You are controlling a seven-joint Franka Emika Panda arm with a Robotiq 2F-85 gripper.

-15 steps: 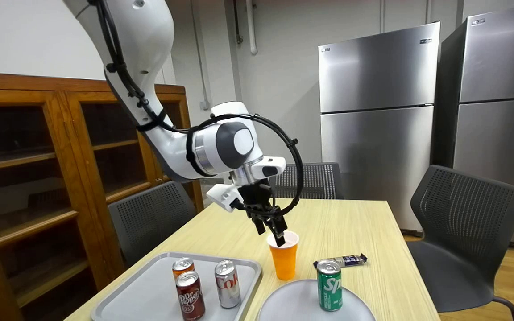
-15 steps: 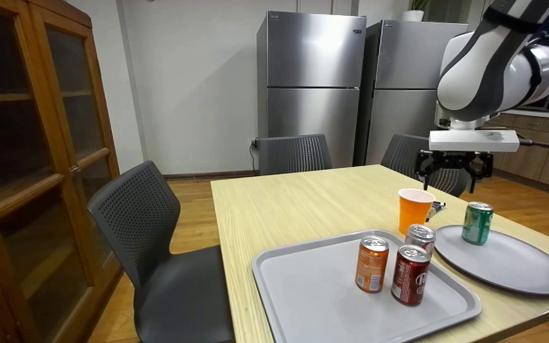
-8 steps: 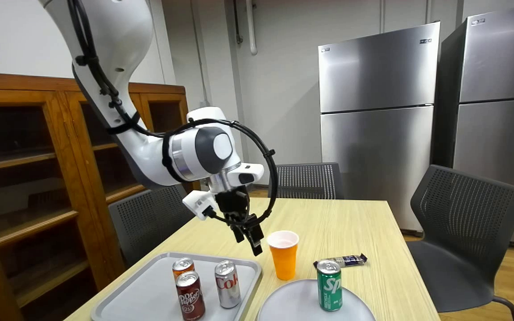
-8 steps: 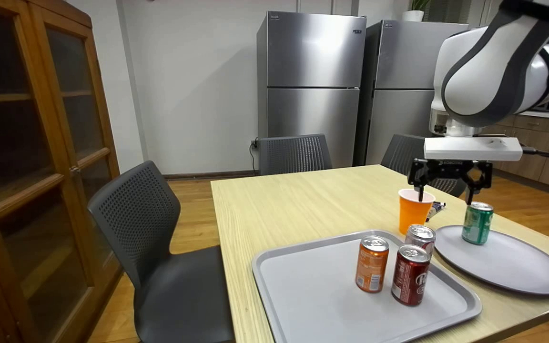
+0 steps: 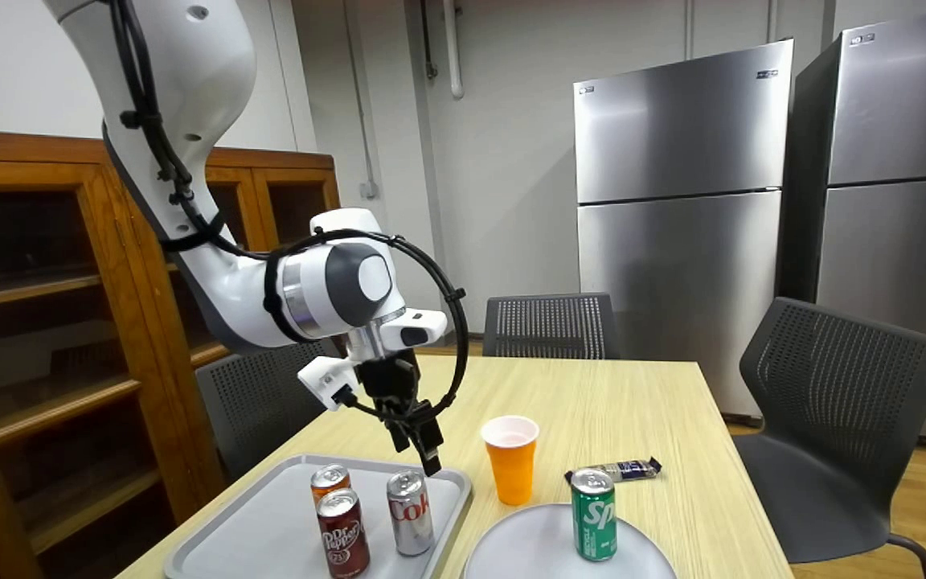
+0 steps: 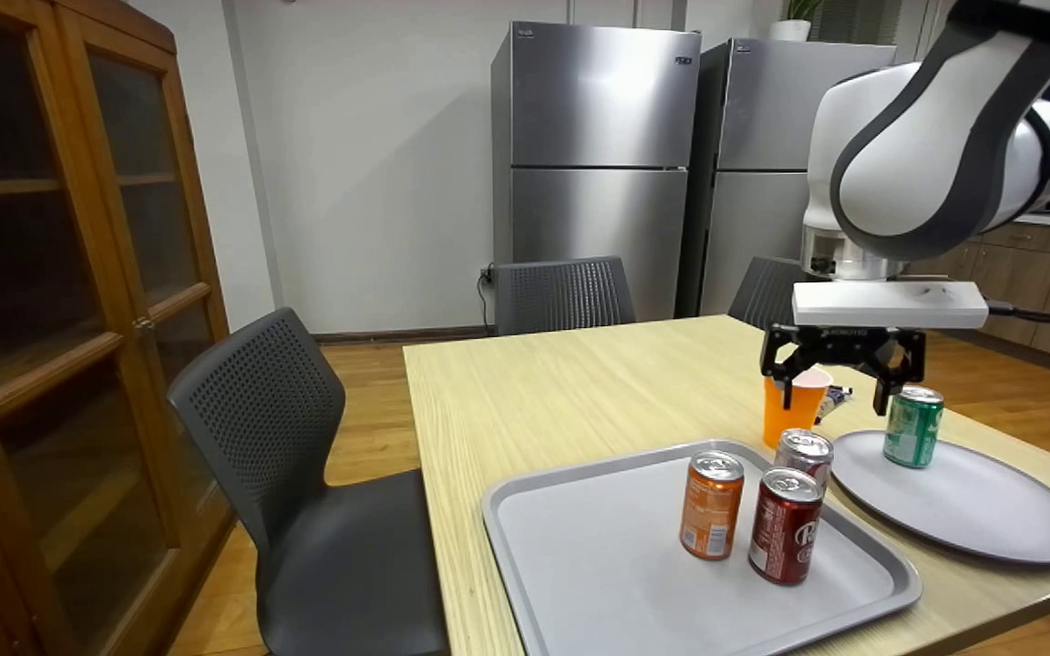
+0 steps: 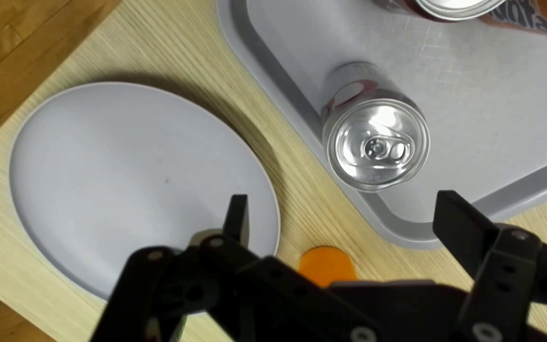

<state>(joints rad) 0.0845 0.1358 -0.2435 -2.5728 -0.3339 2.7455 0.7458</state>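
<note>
Honestly, the gripper (image 6: pixel 834 406) is spread wide and empty; an off-centre drop could easily tip the Diet Coke can (image 5: pixel 411 516) on the grey tray (image 5: pixel 258 527).

table (image 6: pixel 580 392) (under tray (image 6: pixel 598 547), plate (image 6: pixel 972 501), cup (image 5: pixel 513 473))

My arm (image 5: pixel 210 84), white with dark grey trim, extends from the upper left of an exterior view, slopes downward, then bends outward toward its end. Black cables (image 5: pixel 462 338) are strapped along it and bow out in a large loop beside my wrist (image 6: pixel 862 266). Just beneath the wrist, a white crossbar (image 6: pixel 890 304) sits nearly level in an exterior view, and below that hangs my black gripper (image 6: pixel 833 407). Its two fingers (image 7: pixel 461 228) point downward, spread wide with a broad gap between them. In the wrist view they rise from the lower edge.
</note>
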